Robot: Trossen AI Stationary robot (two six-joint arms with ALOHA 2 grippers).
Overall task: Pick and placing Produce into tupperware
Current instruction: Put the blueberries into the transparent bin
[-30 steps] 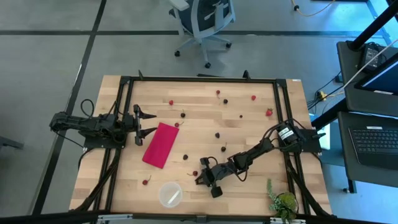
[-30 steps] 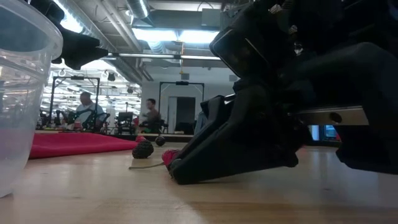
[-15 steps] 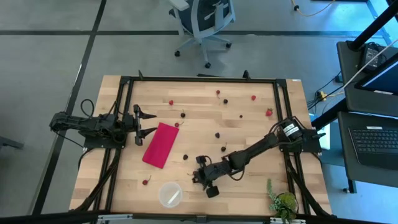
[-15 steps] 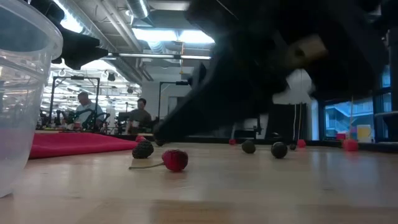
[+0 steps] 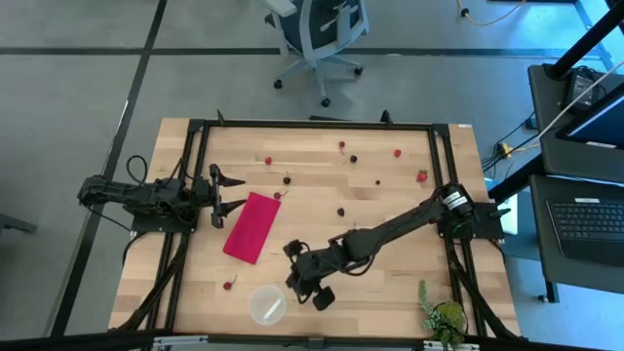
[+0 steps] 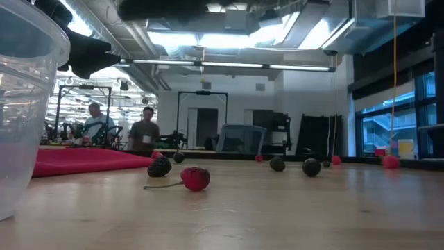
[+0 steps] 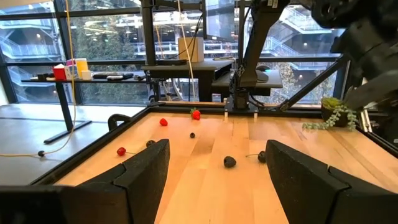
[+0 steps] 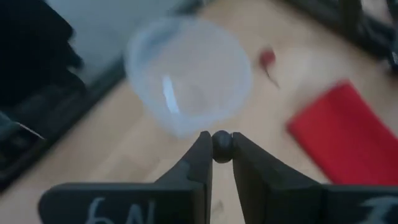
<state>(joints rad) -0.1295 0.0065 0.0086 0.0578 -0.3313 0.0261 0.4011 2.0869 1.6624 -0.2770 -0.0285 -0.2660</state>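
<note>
The clear round cup [image 5: 266,304] stands near the table's near edge; it also shows in the right wrist view [image 8: 189,74] and at the low view's left [image 6: 21,104]. My right gripper [image 5: 294,276] hovers just right of the cup and is shut on a dark cherry. Other cherries and red berries lie scattered over the far half [image 5: 353,158], with one [image 5: 229,285] left of the cup. In the low view a red one [image 6: 195,178] and a dark one [image 6: 159,167] lie on the wood. My left gripper [image 5: 232,193] waits open at the table's left. My right gripper pinches a small dark round cherry [image 8: 222,144] between its two fingertips [image 8: 200,155]. The fingers slant down from the table's right toward the cup. The cherry is lifted clear of the table, just short of the cup's rim [image 8: 186,127].
A magenta cloth [image 5: 251,226] lies flat between the two grippers. A small green plant [image 5: 444,317] stands at the near right corner. A black frame [image 5: 312,125] runs round the table top. People sit far off in the room behind [image 6: 144,128].
My right gripper has risen off the table top and swung toward the table's left, up to the cup. In the low view it has left the red cherry it stood beside; that cherry stays where it was.
</note>
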